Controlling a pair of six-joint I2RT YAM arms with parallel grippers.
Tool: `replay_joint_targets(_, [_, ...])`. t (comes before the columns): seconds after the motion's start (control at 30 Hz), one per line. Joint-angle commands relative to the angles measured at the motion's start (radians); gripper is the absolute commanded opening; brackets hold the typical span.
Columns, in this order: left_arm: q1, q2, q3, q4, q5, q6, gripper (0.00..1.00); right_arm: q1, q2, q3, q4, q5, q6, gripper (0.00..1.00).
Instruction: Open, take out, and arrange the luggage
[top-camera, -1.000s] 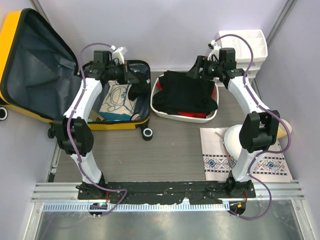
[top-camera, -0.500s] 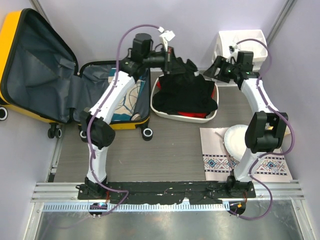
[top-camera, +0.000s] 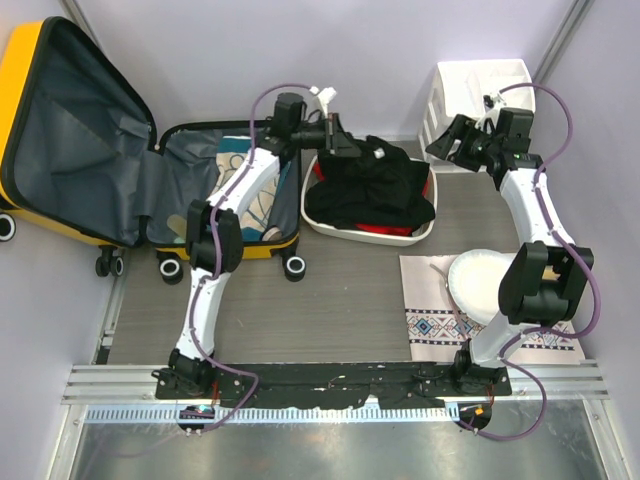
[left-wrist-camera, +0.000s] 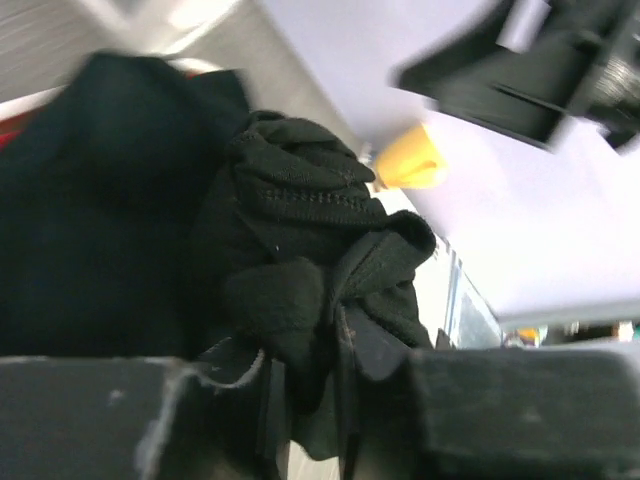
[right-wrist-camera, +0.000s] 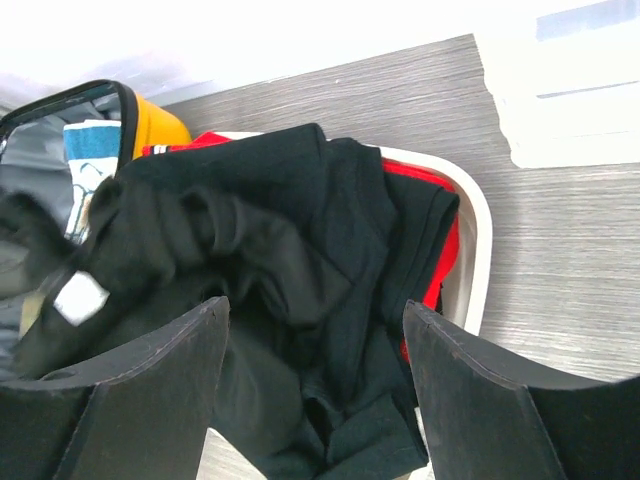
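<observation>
Your left gripper (top-camera: 343, 148) has its fingers nearly together on a black garment (top-camera: 372, 185) over the white basin (top-camera: 425, 230), your right gripper (top-camera: 450, 140) hangs wide open near the basin's far right corner, and the yellow suitcase (top-camera: 70, 130) lies open at far left.

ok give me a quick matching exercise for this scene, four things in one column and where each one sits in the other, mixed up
Things
1. luggage
2. white basin
3. drawer organizer
4. patterned cloth

Places
a. far right corner, by the wall
b. far left, lid open
c. near right, lying flat
d. middle, piled with black clothes

Pairs: 1-b, 2-d, 3-a, 4-c
</observation>
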Motion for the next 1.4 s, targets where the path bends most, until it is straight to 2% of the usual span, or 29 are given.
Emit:
replay_joint_targets(0.0, [0.088,-0.013,-0.009,-0.122,-0.167,0.087,0.27,0.01,-0.013,0.001,0.04,-0.076,0.022,0.76])
replay_joint_targets(0.03, [0.097,-0.016,-0.005,-0.159,-0.186,0.123,0.39,0.014,-0.01,0.004,0.041,-0.089,0.024,0.76])
replay_joint_targets(0.1, [0.117,-0.039,-0.006,-0.242,-0.197,0.199,0.48,0.04,-0.002,0.003,0.041,-0.114,0.019,0.75])
replay_joint_targets(0.13, [0.124,-0.052,-0.012,-0.265,-0.195,0.216,0.58,0.05,0.001,-0.002,0.041,-0.12,0.014,0.74])
replay_joint_targets(0.23, [0.153,-0.118,-0.06,-0.325,-0.186,0.262,0.68,0.093,0.027,-0.014,0.038,-0.145,-0.018,0.72])
replay_joint_targets(0.33, [0.197,-0.2,-0.147,-0.329,-0.223,0.285,0.72,0.126,0.071,-0.011,0.037,-0.148,-0.047,0.74])
replay_joint_targets(0.43, [0.245,-0.252,-0.19,-0.348,-0.235,0.313,0.72,0.201,0.125,0.015,0.032,-0.151,-0.082,0.73])
replay_joint_targets(0.53, [0.282,-0.29,-0.215,-0.386,-0.256,0.344,0.7,0.261,0.165,0.053,-0.005,-0.151,-0.157,0.63])
replay_joint_targets(0.63, [0.314,-0.316,-0.259,-0.447,-0.311,0.416,0.71,0.318,0.229,0.092,-0.109,-0.116,-0.269,0.58])
replay_joint_targets(0.7, [0.346,-0.333,-0.294,-0.515,-0.38,0.442,0.71,0.318,0.266,0.104,-0.152,-0.076,-0.277,0.56])
replay_joint_targets(0.8, [0.384,-0.347,-0.342,-0.592,-0.479,0.522,0.73,0.311,0.262,0.135,-0.193,-0.065,-0.288,0.6])
replay_joint_targets(0.9, [0.384,-0.367,-0.423,-0.595,-0.555,0.621,0.74,0.304,0.222,0.164,-0.192,-0.086,-0.286,0.69])
replay_joint_targets(0.93, [0.381,-0.367,-0.443,-0.578,-0.571,0.629,0.79,0.304,0.212,0.173,-0.192,-0.092,-0.288,0.72])
replay_joint_targets(1.13, [0.36,-0.318,-0.447,-0.645,-0.641,0.776,0.78,0.304,0.168,0.26,-0.19,-0.103,-0.266,0.76])
replay_joint_targets(1.37, [0.372,-0.332,-0.421,-0.918,-0.572,1.225,0.75,0.306,0.142,0.291,-0.201,-0.085,-0.262,0.76])
